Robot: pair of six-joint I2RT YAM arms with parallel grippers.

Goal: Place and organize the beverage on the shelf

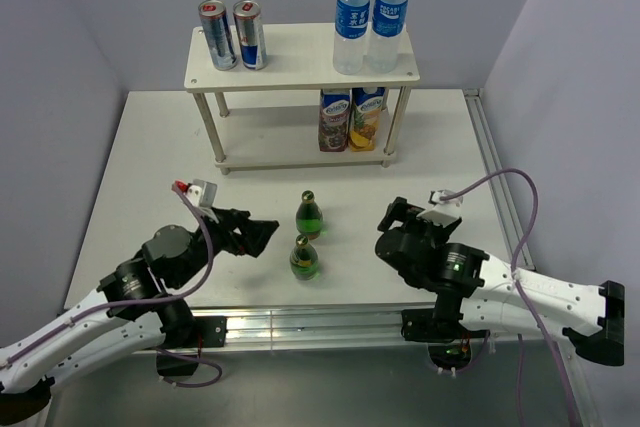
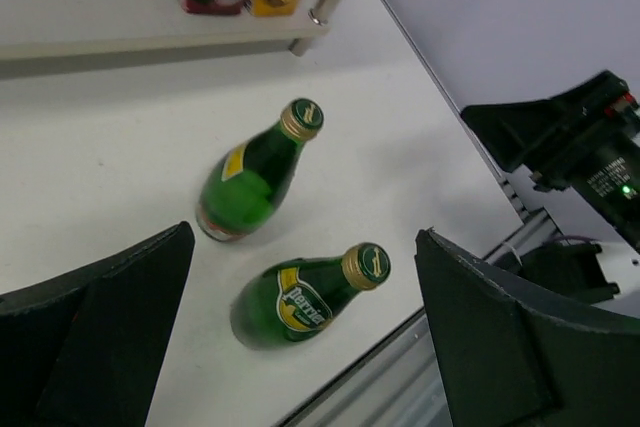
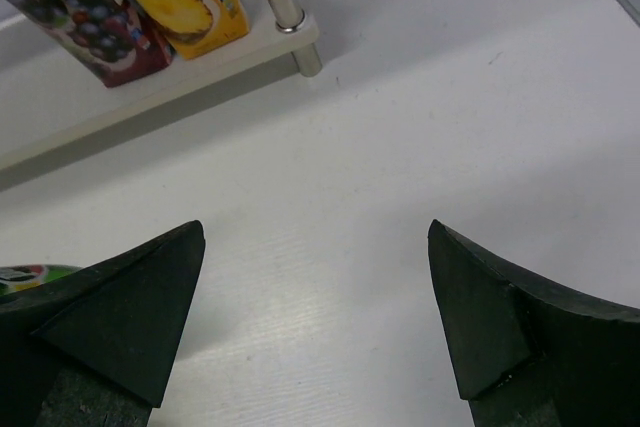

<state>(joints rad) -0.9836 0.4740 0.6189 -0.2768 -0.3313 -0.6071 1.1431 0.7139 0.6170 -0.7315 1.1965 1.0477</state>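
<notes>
both jaws wide open, empty; we risk the left jaws tipping the far bottle [image 2: 250,182] while closing on the near bottle [image 2: 300,297] ahead.

2 green glass bottles [image 1: 310,215], gold caps, yellow labels. 2 silver-blue metal cans [image 1: 217,35] w/ red. 2 clear plastic bottles [image 1: 351,22], blue caps. Purple grape-print carton [image 1: 334,120]; yellow pineapple-print carton [image 1: 367,118].

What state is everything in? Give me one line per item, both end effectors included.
Left end effector: open, empty.
Right end effector: open, empty.
Far green bottle: upright, capped, on the table.
Near green bottle: upright, capped, on the table.
Cans: upright, top tier of the shelf, left end.
Water bottles: upright, capped, top tier, right end.
Juice cartons: upright, bottom tier, right end.
</notes>
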